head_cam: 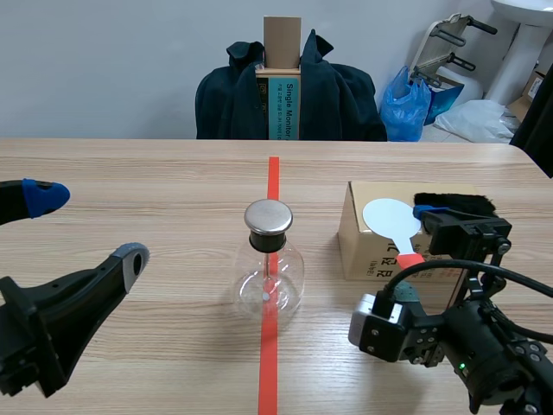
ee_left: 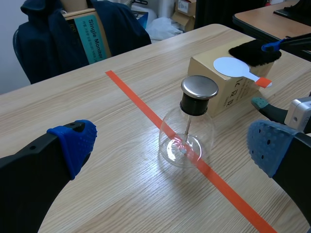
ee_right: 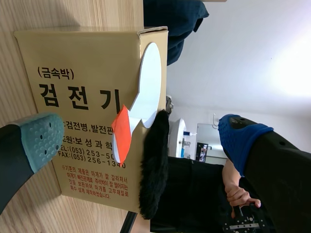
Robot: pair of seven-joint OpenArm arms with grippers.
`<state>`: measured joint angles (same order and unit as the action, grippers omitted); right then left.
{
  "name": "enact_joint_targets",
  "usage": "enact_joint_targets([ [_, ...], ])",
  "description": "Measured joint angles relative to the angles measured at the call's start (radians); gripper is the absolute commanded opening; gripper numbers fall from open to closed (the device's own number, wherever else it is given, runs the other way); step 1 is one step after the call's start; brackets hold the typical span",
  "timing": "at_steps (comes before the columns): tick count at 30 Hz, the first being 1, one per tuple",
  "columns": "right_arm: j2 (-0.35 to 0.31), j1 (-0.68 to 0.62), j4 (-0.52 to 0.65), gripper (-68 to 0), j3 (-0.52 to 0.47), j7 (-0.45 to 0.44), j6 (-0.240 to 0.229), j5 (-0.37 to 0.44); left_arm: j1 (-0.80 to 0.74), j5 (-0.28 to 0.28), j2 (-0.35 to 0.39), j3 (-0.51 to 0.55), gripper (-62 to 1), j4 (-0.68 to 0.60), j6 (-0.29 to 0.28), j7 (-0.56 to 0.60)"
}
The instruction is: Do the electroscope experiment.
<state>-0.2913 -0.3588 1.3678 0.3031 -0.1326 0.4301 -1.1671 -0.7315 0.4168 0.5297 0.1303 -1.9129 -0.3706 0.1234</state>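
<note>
My left fingers hang low over the left side of the desk, spread wide and holding nothing (one pad blue, the other grey). From my left wrist, the glass flask stands ahead of them, in line with the gap between the two pads and apart from both.

The flask sits upright at the middle of the desk, right on the orange-red tape line. A black stopper with a round metal cap closes its neck, and a thin rod hangs down from it inside the clear bulb. Behind it, across the desk, a dark jacket is draped over a chair.

To the right of the flask, near it but not touching, stands a cardboard box. A white paddle lies flat on the lid, its orange-red handle tip poking out over the front edge. Beside the paddle, also on the lid, lies a black furry piece.

My right fingers are turned on their side in front of the box, released and gripping nothing. The box's printed face and the paddle's handle tip lie ahead, between the pads (whether the grey-green pad touches the box, I cannot tell).
</note>
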Motion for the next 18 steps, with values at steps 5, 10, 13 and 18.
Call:
enact_joint_targets([
  [5, 0.0, 0.0, 0.0, -20.1, 0.0, 0.0, 0.0, 0.0, 0.0, 0.0, 0.0, 0.0, 1.4, 0.0, 0.0, 0.0],
  [10, 0.0, 0.0, 0.0, -45.8, 0.0, 0.0, 0.0, 0.0, 0.0, 0.0, 0.0, 0.0, 1.4, 0.0, 0.0, 0.0],
  [13, 0.0, 0.0, 0.0, -58.1, 0.0, -0.003, 0.0, 0.0, 0.0, 0.0, 0.0, 0.0, 1.4, 0.0, 0.0, 0.0],
  [18, 0.0, 0.0, 0.0, -66.7, 0.0, -0.016, 0.0, 0.0, 0.0, 0.0, 0.0, 0.0, 1.4, 0.0, 0.0, 0.0],
])
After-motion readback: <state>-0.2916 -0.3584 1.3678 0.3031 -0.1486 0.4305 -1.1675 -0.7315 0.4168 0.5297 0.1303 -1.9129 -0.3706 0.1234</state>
